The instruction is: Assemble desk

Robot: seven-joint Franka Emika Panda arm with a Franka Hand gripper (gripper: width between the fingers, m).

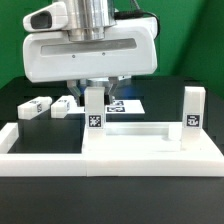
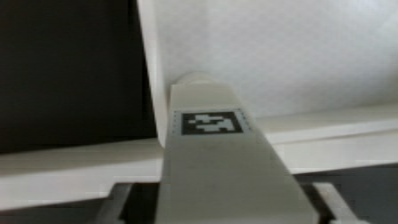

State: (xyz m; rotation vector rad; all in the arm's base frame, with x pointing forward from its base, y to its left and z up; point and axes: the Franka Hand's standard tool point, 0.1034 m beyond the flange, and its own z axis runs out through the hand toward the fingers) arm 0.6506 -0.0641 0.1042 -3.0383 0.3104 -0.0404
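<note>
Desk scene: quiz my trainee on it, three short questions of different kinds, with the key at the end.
1. True or false: two legs stand upright at the ends of the desk top, a left leg and a right leg, sides as in the exterior view.
2. How many loose legs lie on the black table at the exterior view's left? A one, B two, C four.
3. Which upright leg does the gripper hang over?
Key: 1 true; 2 B; 3 the left leg.
</note>
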